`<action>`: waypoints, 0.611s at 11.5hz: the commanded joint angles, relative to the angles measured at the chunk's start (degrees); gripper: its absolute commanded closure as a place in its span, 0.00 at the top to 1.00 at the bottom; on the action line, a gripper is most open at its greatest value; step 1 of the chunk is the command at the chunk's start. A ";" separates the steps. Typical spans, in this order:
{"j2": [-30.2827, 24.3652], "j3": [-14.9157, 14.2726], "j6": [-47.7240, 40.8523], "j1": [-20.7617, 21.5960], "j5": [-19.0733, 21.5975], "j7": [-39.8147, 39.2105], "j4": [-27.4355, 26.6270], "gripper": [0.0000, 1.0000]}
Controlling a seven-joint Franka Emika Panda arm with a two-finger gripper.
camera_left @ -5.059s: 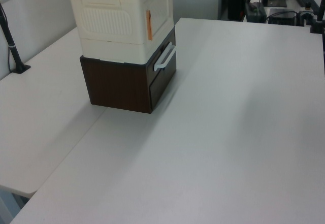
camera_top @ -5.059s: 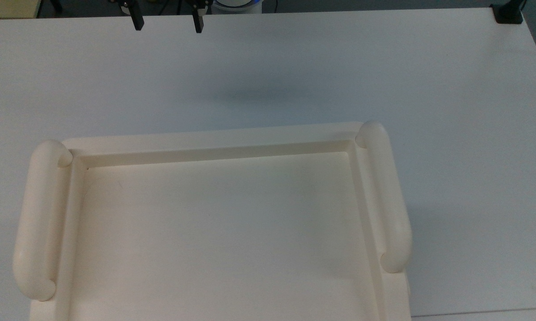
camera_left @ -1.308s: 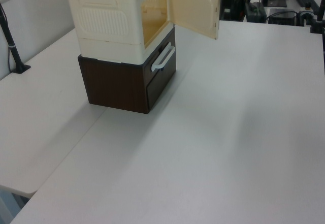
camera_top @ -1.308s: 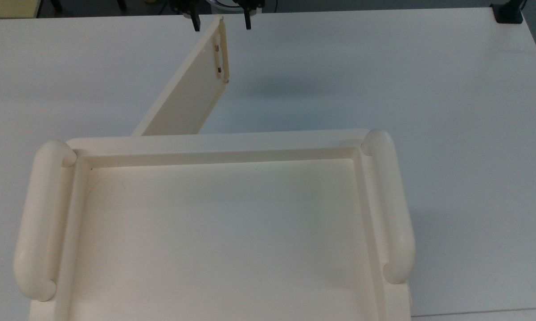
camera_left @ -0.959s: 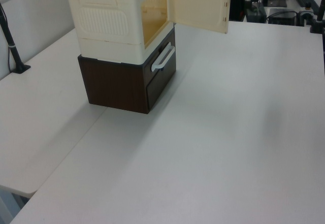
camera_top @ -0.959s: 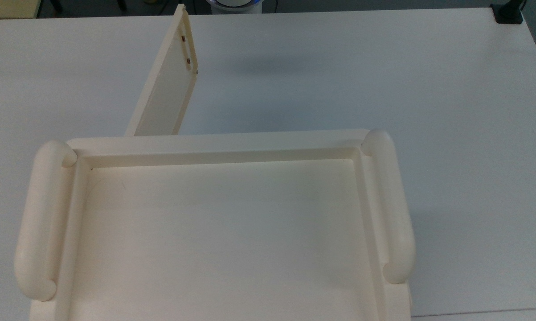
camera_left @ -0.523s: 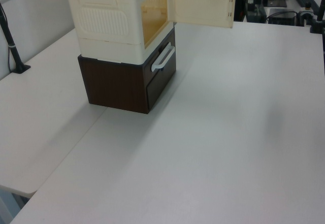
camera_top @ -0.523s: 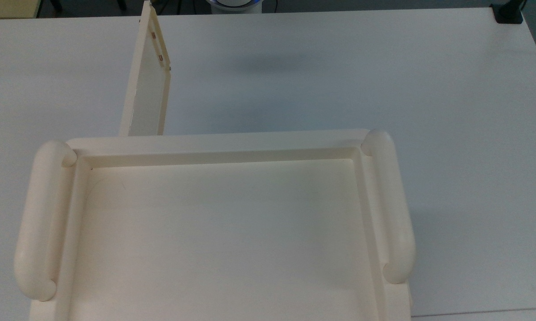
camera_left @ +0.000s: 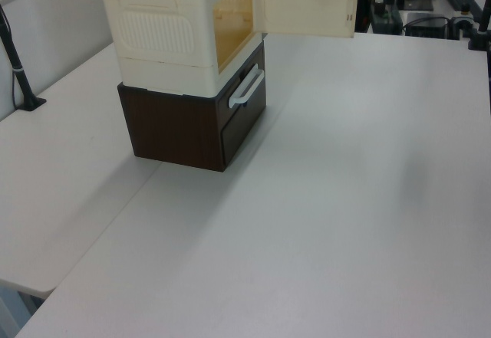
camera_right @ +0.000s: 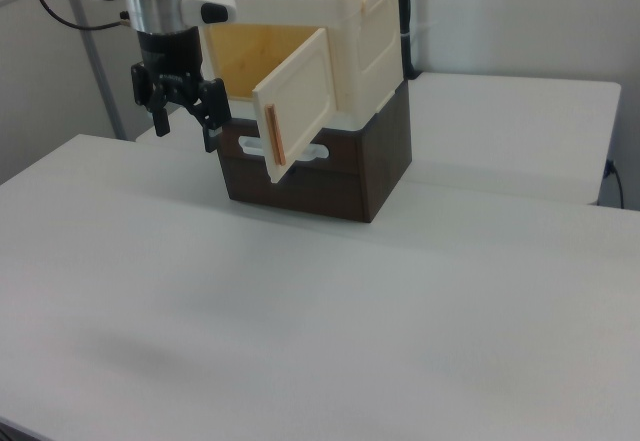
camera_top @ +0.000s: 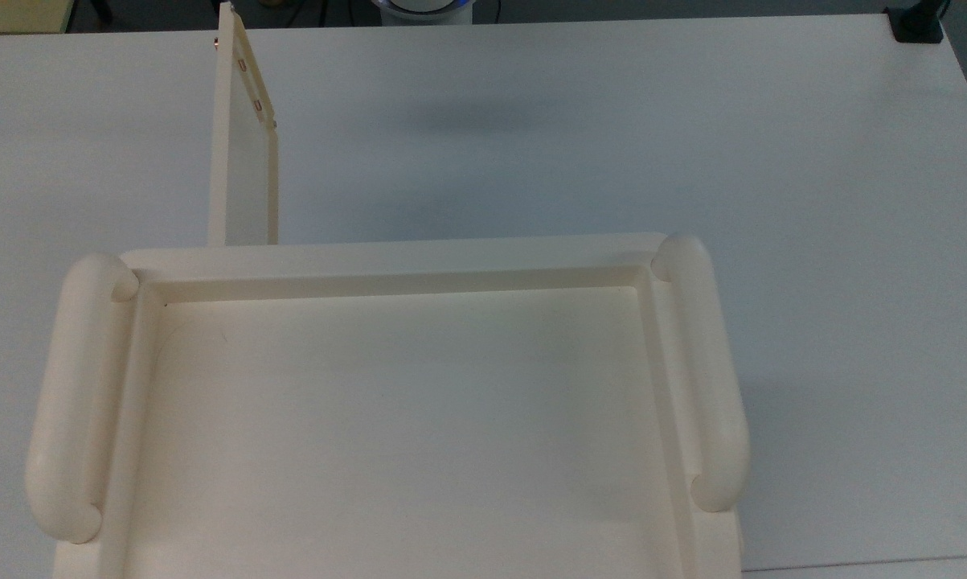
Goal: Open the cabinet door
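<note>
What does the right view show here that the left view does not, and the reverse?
Right view alone: the arm's tool, open and clear of the cabinet door, and the orange strip on the door's free edge. Left view alone: the ribbed side panel of the cream cabinet and the black clamp post at the table edge. Both: the door swung wide open, the brown drawer unit under the cabinet, and its pale handle.

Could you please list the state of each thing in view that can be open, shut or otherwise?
cabinet door: swung wide open, nothing holding it.
cream cabinet: open, interior exposed.
brown drawer: shut.
gripper: open, holding nothing, clear of the door.
</note>
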 commanded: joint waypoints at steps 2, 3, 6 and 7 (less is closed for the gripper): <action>0.30 -1.79 1.87 2.04 -0.91 -0.81 -0.59 1.00; 0.47 -1.79 1.87 1.87 -0.91 -0.81 -0.59 1.00; 1.17 -1.71 1.96 1.87 -0.91 -0.81 -0.23 1.00; 1.18 -1.62 1.96 1.87 -0.91 -0.90 -0.23 1.00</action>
